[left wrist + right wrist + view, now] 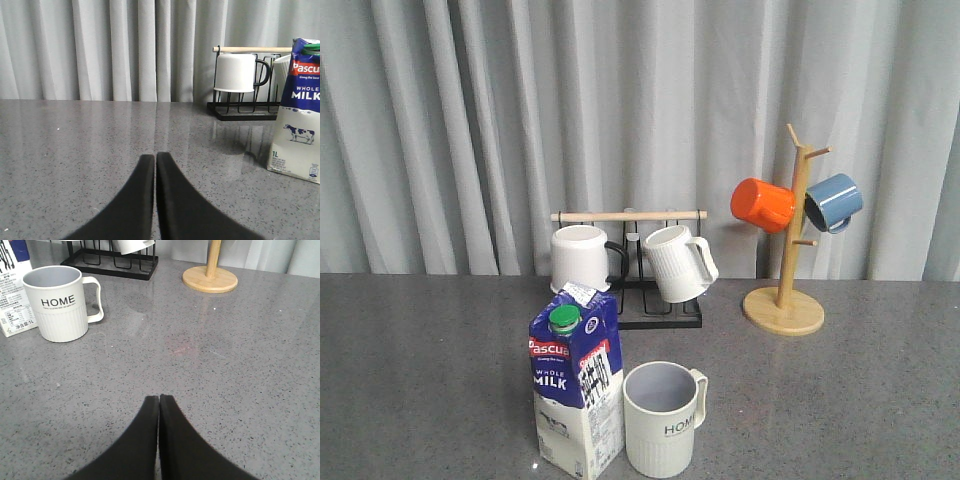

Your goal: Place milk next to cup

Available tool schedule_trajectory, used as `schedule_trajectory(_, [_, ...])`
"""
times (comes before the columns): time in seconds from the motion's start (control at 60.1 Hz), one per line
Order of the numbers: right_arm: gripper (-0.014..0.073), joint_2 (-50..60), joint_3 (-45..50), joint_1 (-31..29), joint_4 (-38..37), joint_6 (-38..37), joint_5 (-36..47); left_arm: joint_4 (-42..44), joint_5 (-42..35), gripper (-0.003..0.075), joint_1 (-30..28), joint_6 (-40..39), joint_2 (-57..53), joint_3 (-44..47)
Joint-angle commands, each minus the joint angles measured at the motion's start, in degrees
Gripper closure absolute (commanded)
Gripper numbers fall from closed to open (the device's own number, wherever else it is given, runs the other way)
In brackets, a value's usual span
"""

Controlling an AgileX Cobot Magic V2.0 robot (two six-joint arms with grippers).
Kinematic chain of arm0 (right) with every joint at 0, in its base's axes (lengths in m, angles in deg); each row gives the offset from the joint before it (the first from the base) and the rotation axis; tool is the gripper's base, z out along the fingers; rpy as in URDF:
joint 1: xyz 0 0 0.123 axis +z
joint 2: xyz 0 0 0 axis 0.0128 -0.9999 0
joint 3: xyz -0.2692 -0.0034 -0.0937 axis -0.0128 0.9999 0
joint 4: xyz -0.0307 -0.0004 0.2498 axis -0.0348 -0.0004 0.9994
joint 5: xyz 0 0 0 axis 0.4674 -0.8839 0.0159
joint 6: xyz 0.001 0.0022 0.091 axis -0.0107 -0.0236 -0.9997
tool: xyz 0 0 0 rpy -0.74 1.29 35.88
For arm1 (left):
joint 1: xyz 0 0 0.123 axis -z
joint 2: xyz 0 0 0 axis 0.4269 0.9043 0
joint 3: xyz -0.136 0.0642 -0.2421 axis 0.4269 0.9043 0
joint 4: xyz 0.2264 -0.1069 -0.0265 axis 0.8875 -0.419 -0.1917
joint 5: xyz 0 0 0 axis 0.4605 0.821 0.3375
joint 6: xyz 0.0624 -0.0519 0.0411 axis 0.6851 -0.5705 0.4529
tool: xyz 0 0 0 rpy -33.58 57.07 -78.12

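The left arm's black fingers (155, 165) are pressed together with nothing between them, low over bare grey speckled tabletop (75, 150). The right arm's black fingers (159, 407) are likewise closed and empty above the tabletop.

In the front view, the tall gable-top milk carton (576, 390), dark blue above and white below with a green round cap, stands upright at the lower centre of the frame. Just to its right, close beside it, stands the cream ribbed mug printed "HOME" (663, 418), grey-lilac inside, its loop handle pointing right.

Behind them, at mid-frame, a black wire rack with a wooden top bar (630, 262) holds a plain white mug with a black handle (582, 260) and a white ribbed mug without lettering (678, 262), tilted. To the right, well apart from the carton, a wooden mug tree on a round base (786, 290) carries an orange mug (763, 205) and a blue mug (834, 202). Pleated grey curtain (440, 120) fills the background.
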State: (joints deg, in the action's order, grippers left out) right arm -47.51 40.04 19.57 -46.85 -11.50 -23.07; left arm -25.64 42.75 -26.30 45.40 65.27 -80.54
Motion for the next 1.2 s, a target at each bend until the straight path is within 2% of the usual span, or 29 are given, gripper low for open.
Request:
schedule_trajectory(0.0, [0.0599, -0.7, -1.7, -0.2, -1.3, 0.1, 3.7, -0.4, -4.0, 0.0728, 0.1, 0.0, -0.7, 1.2])
schedule_trajectory(0.35, [0.0599, -0.7, -1.7, -0.2, -1.4, 0.1, 3.7, -0.4, -4.0, 0.0727, 0.1, 0.0, -0.7, 1.2])
schedule_trajectory(0.5, [0.0599, -0.2, 0.3, -0.6, -7.8, 1.8, 3.9, -0.4, -4.0, 0.0727, 0.1, 0.0, -0.7, 1.2])
schedule_trajectory(0.816, [0.0599, 12.3, 13.6, -13.8, -5.5, -1.6, 20.9, -0.4, -4.0, 0.0727, 0.1, 0.0, -0.7, 1.2])
schedule_trajectory(0.999, [0.0599, 20.1, 21.7, -20.1, 1.5, -2.9, 28.5, -0.4, -4.0, 0.0727, 0.1, 0.0, -0.7, 1.2])
schedule_trajectory(1.182, [0.0599, 21.7, 22.0, -22.3, 3.4, -2.9, 28.8, -0.4, -4.0, 0.0727, 0.1, 0.0, -0.7, 1.2])
